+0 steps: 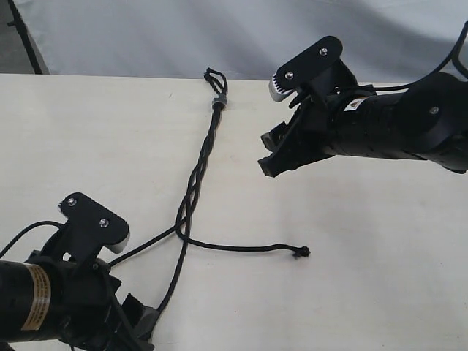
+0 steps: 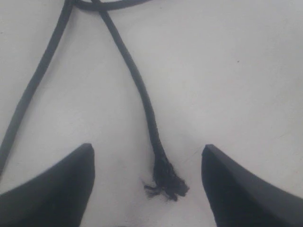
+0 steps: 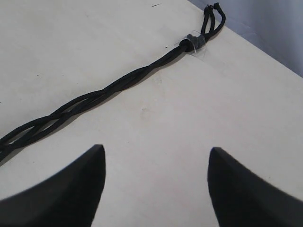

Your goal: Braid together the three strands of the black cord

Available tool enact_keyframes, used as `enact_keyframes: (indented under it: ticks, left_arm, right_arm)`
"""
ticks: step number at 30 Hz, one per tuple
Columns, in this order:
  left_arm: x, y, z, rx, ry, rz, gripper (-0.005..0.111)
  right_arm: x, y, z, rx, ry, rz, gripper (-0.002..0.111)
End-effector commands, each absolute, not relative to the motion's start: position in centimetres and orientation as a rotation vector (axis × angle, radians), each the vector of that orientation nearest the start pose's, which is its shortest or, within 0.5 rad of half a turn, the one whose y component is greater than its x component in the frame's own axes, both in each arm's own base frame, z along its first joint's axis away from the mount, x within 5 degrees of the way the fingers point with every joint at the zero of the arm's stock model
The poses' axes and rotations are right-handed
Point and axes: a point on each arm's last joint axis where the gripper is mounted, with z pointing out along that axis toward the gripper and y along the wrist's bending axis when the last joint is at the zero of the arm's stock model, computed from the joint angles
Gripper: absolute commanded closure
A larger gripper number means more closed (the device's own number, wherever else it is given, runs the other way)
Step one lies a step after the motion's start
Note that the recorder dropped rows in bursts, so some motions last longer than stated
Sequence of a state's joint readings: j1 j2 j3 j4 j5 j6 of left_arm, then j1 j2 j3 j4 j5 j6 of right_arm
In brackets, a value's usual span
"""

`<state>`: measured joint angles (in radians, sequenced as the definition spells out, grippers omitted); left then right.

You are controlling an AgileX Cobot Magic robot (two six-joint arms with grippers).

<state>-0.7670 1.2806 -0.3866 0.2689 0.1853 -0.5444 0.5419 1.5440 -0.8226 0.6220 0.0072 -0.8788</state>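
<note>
black cord [image 1: 210, 139] braided partway — three strands [image 1: 241, 248] fan out loose

The desk [image 1: 365, 278] has a smooth, matt, pale cream surface with faint specks; it looks like laminate board. The black cord [image 1: 201, 164] is a woven textile, matt, with a fine ribbed texture. Its strands [image 1: 241, 247] end in rough, frayed knots [image 2: 165, 182]. The grey band [image 3: 194, 41] is a smooth, slightly glossy wrap with a clear film-like edge. The left claw [image 2: 147, 149] and right claw [image 3: 156, 148] look like smooth matt black plastic. The wrist brackets [image 1: 93, 219] are matt black plate with bright metal screw heads [image 1: 103, 223]. The backdrop [image 1: 146, 36] is a matt grey sheet.
</note>
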Motion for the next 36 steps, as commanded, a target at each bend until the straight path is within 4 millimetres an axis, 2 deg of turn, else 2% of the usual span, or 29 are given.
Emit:
enact_keyframes:
  ticks: [1, 9, 15, 18, 23, 25, 26, 31, 33, 35, 36]
  left_arm:
    - [14.3, -13.2, 16.3, 0.579, 2.519, -0.354, 0.045]
    - [14.3, -13.3, 16.2, 0.545, 2.530, -0.368, 0.045]
    - [15.3, -14.8, 14.2, 0.563, 2.510, -0.439, 0.046]
    - [15.4, -14.9, 12.8, 0.576, 2.568, -0.403, 0.046]
    - [15.4, -14.9, 11.5, 0.597, 2.616, -0.369, 0.048]
    - [15.4, -14.9, 11.3, 0.603, 2.623, -0.363, 0.054]
    - [15.4, -14.9, 11.3, 0.610, 2.624, -0.358, 0.060]
    - [15.4, -14.8, 11.8, 0.710, 2.584, -0.329, 0.106]
    - [15.4, -14.6, 12.4, 0.764, 2.590, -0.273, 0.106]
    - [15.7, -14.2, 13.7, 0.893, 2.604, -0.140, 0.106]
    - [16.0, -14.0, 14.6, 1.022, 2.551, -0.055, 0.106]
  right_arm:
    - [27.4, 16.4, 22.3, -0.846, 2.040, 0.166, 0.048]
    - [27.4, 16.4, 22.3, -0.842, 2.036, 0.163, 0.048]
    - [27.4, 16.4, 22.3, -0.842, 2.036, 0.163, 0.048]
    - [27.4, 16.4, 22.3, -0.842, 2.036, 0.163, 0.048]
    - [27.4, 16.4, 22.3, -0.842, 2.036, 0.163, 0.048]
    - [27.4, 16.4, 22.3, -0.842, 2.036, 0.163, 0.048]
    - [27.4, 16.4, 22.3, -0.842, 2.036, 0.163, 0.048]
    - [27.4, 16.4, 22.3, -0.842, 2.036, 0.163, 0.048]
    - [27.4, 16.4, 22.3, -0.842, 2.036, 0.163, 0.048]
    - [27.4, 16.4, 22.3, -0.842, 2.036, 0.163, 0.048]
    - [27.4, 16.4, 22.3, -0.842, 2.036, 0.163, 0.048]
